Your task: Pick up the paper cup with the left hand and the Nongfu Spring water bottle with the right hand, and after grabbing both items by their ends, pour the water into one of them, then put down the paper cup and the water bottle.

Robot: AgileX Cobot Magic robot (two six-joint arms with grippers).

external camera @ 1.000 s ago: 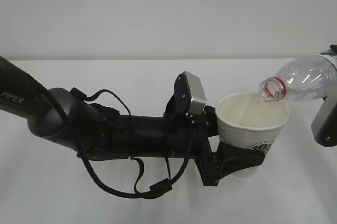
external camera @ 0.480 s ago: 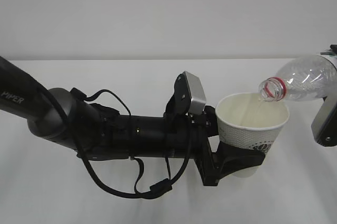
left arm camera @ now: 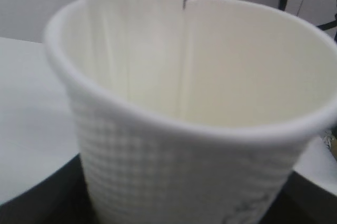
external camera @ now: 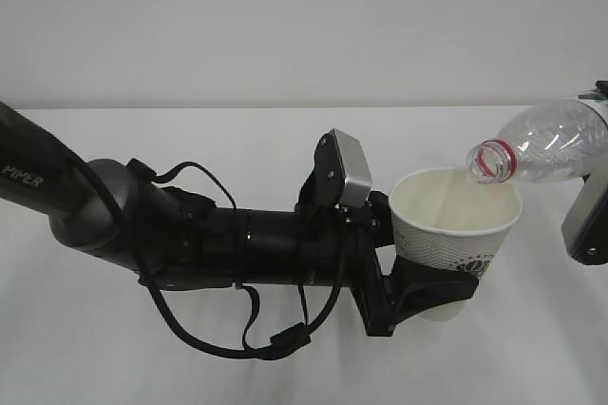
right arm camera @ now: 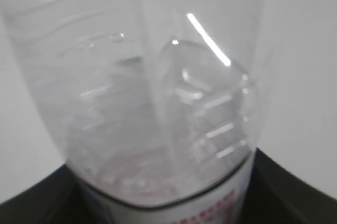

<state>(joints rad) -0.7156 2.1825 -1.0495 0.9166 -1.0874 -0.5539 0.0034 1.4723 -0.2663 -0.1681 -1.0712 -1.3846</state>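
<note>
**Bottle tipped over the cup, thin stream going in**

Exterior view: my left gripper [external camera: 432, 296] is clamped round the lower part of the cup [external camera: 456, 224], holding it upright above the table [external camera: 285, 139]. There is bare white tabletop behind the cup and below my arm; the table's far edge runs well behind us. At the right edge of the picture my right gripper [external camera: 594, 205] is cut off by the frame, so I cannot tell there how its jaws stand. The bottle [external camera: 541, 150] lies nearly level, its red-ringed mouth just above the cup's far rim. The cup's cream inside looks mostly bare; I cannot tell the level. Against the pictures of a second ago, nothing has shifted: same tilt, same cup position.

Left wrist view: the cup [left arm camera: 184, 113] fills the frame, rim towards me, and a thin thread of water [left arm camera: 184, 50] runs down inside its far wall.

Right wrist view: the bottle [right arm camera: 152, 87] fills the frame, clear and ribbed, label edge at the bottom, and my jaws' dark tips press on either side of it.
</note>
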